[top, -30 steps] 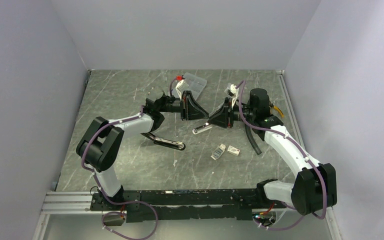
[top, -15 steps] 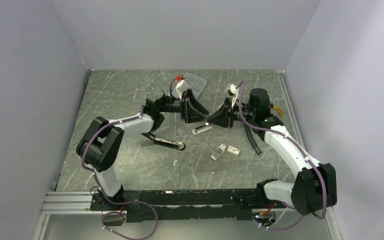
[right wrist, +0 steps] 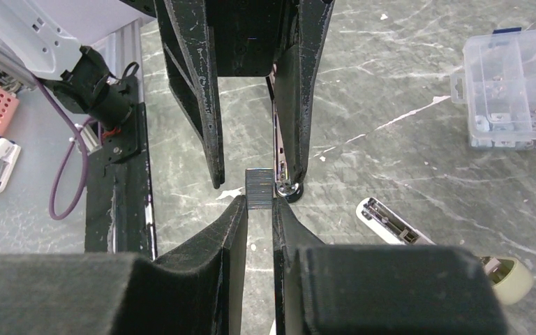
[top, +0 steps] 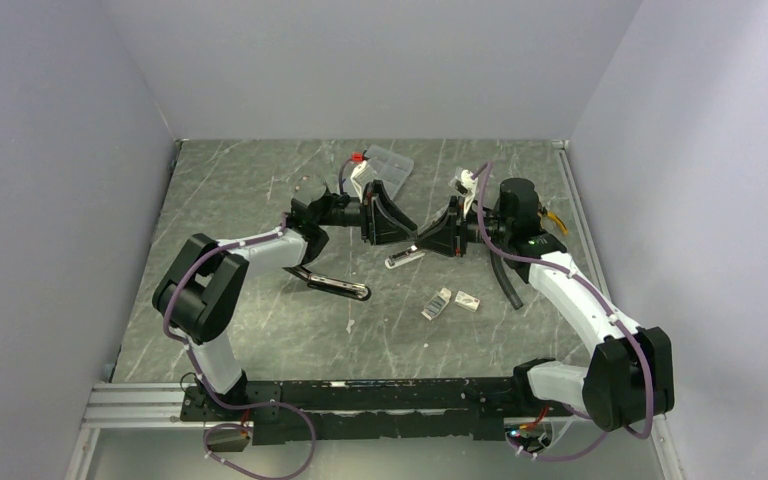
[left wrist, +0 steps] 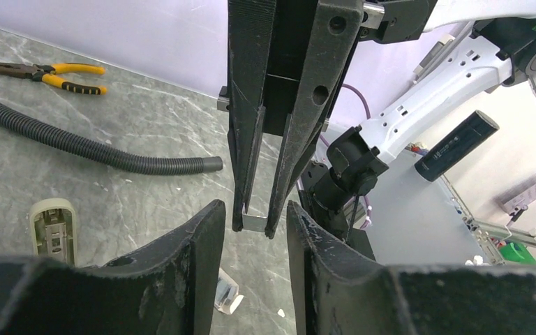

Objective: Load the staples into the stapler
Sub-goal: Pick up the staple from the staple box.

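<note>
Staples (right wrist: 259,188): strip pinched in right gripper (right wrist: 259,202), aloft over mid-bench; left gripper (left wrist: 253,211) half-open astride it; step judged handover; next, left closes squarely before right releases.

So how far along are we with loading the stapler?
Done: the staple box lies pulled apart in two pieces. In hand: the right gripper pinches a strip of staples in the air, the left gripper open around it. Left: getting the strip into the stapler, lying nearby.
</note>
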Controlling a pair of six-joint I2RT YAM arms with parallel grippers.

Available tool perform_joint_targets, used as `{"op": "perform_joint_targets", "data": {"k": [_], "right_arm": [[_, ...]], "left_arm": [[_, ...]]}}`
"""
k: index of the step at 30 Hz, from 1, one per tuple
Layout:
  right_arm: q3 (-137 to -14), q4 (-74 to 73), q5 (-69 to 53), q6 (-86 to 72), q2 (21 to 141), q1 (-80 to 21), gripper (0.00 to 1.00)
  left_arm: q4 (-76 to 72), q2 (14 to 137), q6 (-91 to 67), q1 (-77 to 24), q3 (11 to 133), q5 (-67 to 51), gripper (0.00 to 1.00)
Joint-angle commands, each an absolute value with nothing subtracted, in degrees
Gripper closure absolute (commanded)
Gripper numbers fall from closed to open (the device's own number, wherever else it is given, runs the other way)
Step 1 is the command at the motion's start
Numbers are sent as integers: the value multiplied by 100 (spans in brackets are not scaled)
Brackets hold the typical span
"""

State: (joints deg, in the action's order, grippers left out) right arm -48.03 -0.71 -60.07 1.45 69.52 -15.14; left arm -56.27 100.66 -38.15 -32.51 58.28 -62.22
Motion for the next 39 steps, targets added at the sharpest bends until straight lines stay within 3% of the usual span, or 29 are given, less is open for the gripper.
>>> {"op": "perform_joint_targets", "data": {"k": [1, 9, 30, 34, 39], "right_arm": [[-4778, 281, -6049, 142, 6802, -1512, 92], [-4765, 349, -6042, 82, 6769, -1514, 92], [-4690, 438, -6022, 63, 6748, -1500, 91], [-4682, 479, -5982, 22, 6750, -1495, 87], [-4704, 414, -5917, 45, 6767, -1495, 69]], "left_arm": [[-5883, 9996, -3780, -3311, 5828, -6236, 58], [-5875, 9951, -3685, -3322, 5713, -6231, 55], [-5960, 10002, -3779, -3322, 5749, -6262, 73], [-5932, 10000, -3752, -3329, 5755, -6263, 78], [-5854, 9997, -3687, -3331, 5807, -6335, 87]]}}
